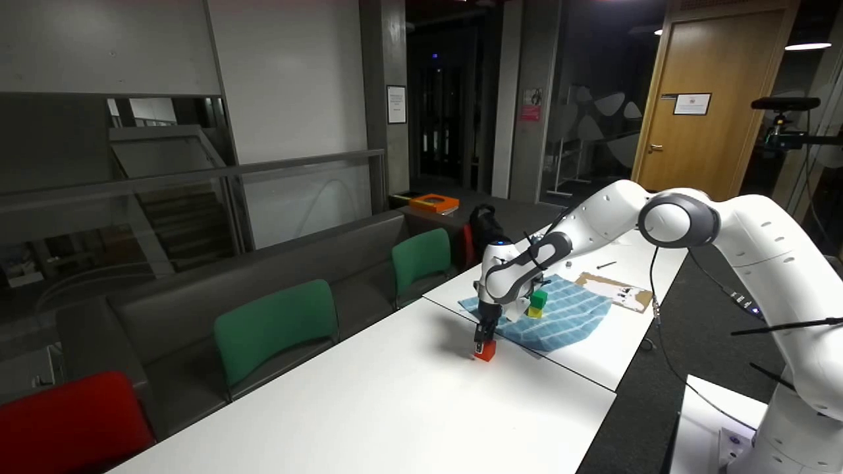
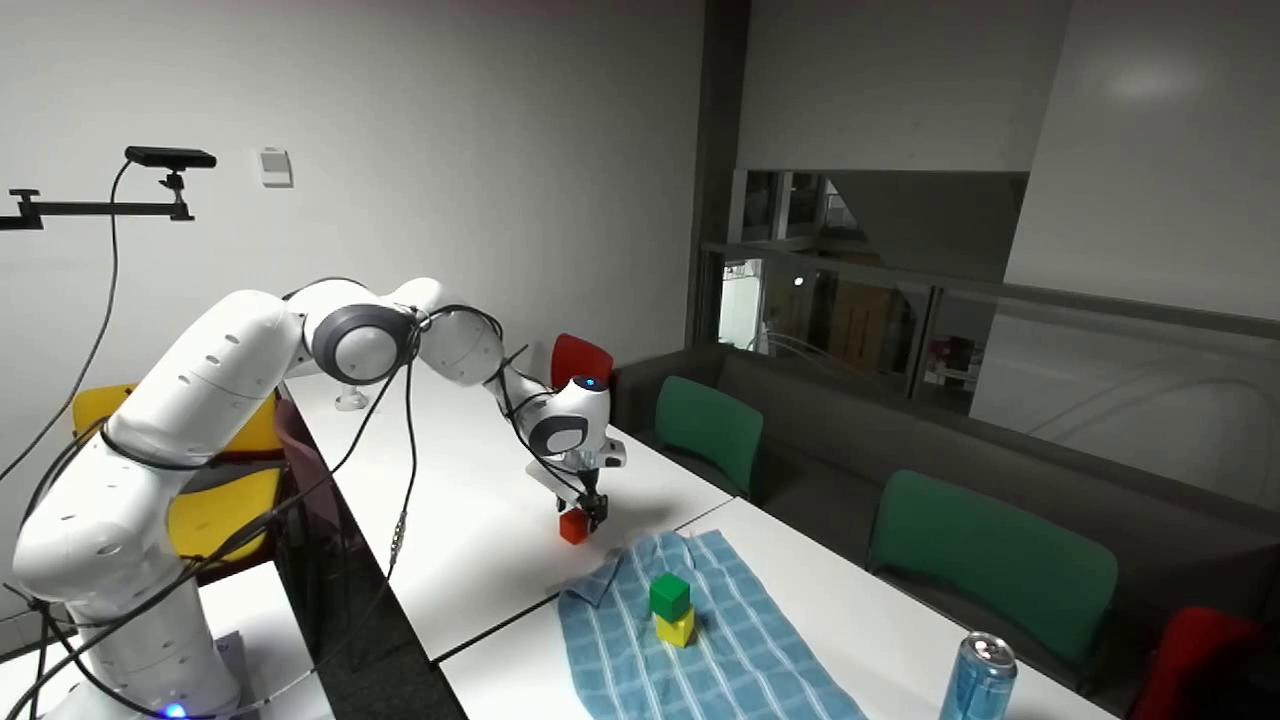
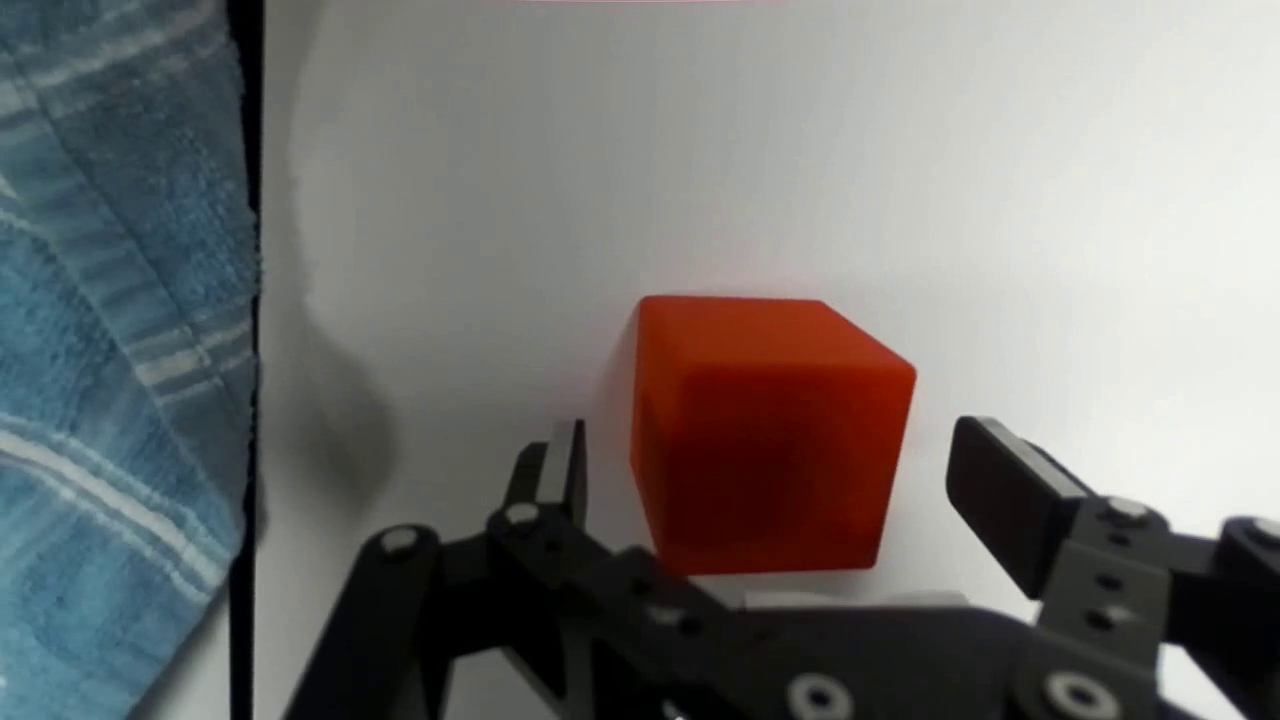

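A robotic claw (image 3: 768, 460) straddles a red cube (image 3: 775, 435) on a white desk (image 1: 355, 395), its fingers (image 3: 565, 475) parted wide, with bare gaps showing between them and the cube's sides. The moment reads as the lining-up for a grasp; the next move would call for drawing both fingers in evenly, after any needed lowering, so the cube is not nudged askew. Only the wrist view reveals those gaps; in both exterior views, claw and cube overlap too small to judge. The exterior views alone take in a green cube (image 2: 669, 597) stacked on a yellow cube (image 2: 676, 629) atop a blue striped cloth (image 2: 745, 650). No picture shows both the blue drinks can (image 2: 978, 685) and the white-patched cardboard panel (image 1: 617, 291), each caught in an exterior view only.
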Controlling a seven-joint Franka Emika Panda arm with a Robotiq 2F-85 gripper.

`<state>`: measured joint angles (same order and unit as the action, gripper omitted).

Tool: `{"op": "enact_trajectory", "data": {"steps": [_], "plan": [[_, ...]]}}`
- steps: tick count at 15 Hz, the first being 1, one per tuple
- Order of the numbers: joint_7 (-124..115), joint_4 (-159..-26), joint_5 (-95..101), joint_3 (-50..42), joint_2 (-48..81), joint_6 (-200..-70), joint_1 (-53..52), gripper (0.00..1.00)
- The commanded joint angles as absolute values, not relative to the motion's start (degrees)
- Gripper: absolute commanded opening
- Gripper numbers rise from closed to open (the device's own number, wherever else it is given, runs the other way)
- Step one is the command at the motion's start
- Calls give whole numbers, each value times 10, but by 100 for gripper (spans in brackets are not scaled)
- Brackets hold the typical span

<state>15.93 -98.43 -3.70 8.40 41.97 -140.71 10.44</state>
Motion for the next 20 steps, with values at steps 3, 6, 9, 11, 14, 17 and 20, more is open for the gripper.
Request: {"op": "enact_trajectory", "data": {"steps": [3, 6, 9, 11, 14, 17, 20], "plan": [[109, -1018, -52, 64, 384, -1402, 82, 53], [90, -1022, -49, 58, 377, -1406, 74, 31], [68, -1038, -48, 49, 359, -1419, 67, 31], [52, -1058, -48, 40, 337, -1431, 66, 31], [30, -1093, -52, 25, 296, -1445, 69, 31], [16, -1129, -50, 5, 252, -1453, 73, 31], [12, -1148, -38, -23, 218, -1444, 78, 31]]}}
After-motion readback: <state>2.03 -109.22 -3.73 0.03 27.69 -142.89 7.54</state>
